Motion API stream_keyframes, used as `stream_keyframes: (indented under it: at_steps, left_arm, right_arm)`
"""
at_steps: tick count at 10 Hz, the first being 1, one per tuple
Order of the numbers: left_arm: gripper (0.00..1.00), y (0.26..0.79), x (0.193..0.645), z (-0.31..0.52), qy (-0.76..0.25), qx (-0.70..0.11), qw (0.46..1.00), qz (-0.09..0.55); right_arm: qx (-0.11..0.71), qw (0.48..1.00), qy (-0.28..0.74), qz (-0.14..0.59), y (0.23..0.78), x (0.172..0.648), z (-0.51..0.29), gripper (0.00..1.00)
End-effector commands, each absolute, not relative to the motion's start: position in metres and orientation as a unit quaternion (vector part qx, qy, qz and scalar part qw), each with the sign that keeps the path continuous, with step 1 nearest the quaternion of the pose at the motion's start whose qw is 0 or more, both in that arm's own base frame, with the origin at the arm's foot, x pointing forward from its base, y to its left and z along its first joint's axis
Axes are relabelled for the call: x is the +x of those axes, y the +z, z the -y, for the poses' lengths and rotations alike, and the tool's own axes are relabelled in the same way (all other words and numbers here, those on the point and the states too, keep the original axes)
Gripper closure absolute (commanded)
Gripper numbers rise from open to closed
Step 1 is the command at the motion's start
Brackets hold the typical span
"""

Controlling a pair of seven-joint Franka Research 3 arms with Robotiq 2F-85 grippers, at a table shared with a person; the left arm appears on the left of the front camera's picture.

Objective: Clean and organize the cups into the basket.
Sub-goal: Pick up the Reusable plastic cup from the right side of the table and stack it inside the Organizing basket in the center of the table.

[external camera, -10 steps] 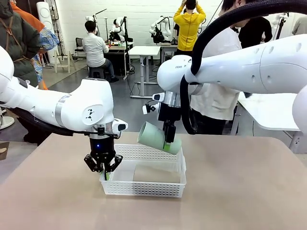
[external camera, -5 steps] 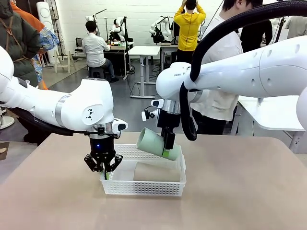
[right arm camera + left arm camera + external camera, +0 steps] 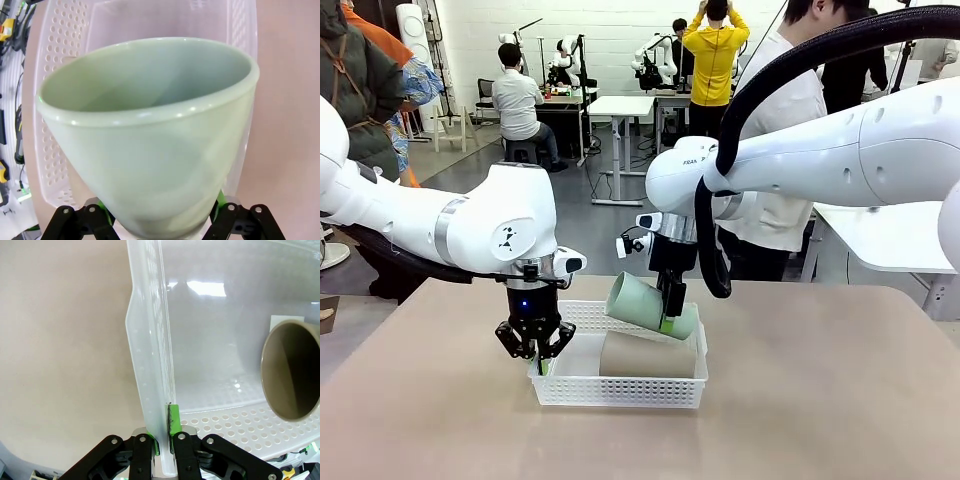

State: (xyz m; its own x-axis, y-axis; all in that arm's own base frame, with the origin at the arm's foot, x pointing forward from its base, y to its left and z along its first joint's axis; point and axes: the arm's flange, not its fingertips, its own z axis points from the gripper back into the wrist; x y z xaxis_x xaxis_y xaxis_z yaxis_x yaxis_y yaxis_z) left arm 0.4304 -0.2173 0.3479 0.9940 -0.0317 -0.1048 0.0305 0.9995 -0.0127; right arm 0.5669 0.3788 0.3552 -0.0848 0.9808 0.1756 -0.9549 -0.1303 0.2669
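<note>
The white perforated basket (image 3: 570, 388) sits mid-table. My left gripper (image 3: 541, 362) is shut on its left wall; in the left wrist view the green pads (image 3: 172, 421) pinch the basket's rim (image 3: 150, 365). A tan-brown cup (image 3: 645, 356) lies on its side inside the basket, its open mouth (image 3: 291, 371) facing my left wrist camera. My right gripper (image 3: 670, 322) is shut on the pale mint green cup (image 3: 642, 303), held tilted on its side just above the basket's far right part. That mint cup (image 3: 150, 135) shows close up over the basket (image 3: 55, 75) in the right wrist view.
The beige table (image 3: 820, 400) spreads open on both sides of the basket. A person in a white shirt (image 3: 775, 200) stands at the far edge behind my right arm. Other people and tables are farther back.
My right gripper has lowered the mint cup slightly toward the basket. The tan-brown cup has stayed lying inside the basket. My left gripper has stayed on the basket wall.
</note>
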Motion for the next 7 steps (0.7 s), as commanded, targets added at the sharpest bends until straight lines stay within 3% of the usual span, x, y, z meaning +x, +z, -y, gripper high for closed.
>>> stream_keyframes:
  at_steps: [1, 5, 6, 7]
  left_arm:
    - [1.0, 0.3488, 0.4295, 0.2181, -0.017, -0.005, 0.999, -0.051]
    - [1.0, 0.3488, 0.4295, 0.2181, -0.017, -0.005, 0.999, -0.051]
    - [1.0, 0.3488, 0.4295, 0.2181, -0.017, -0.005, 0.999, -0.051]
    - [1.0, 0.3488, 0.4295, 0.2181, -0.017, -0.005, 0.999, -0.051]
  right_arm:
    - [0.156, 0.652, 0.74, -0.058, 0.3365, 0.5567, -0.3646, 0.19]
    - [0.156, 0.653, 0.739, -0.056, 0.3389, 0.549, -0.3693, 0.19]
    - [0.157, 0.653, 0.739, -0.054, 0.3407, 0.5481, -0.3698, 0.0]
    - [0.156, 0.651, 0.741, -0.052, 0.3424, 0.5469, -0.3703, 0.0]
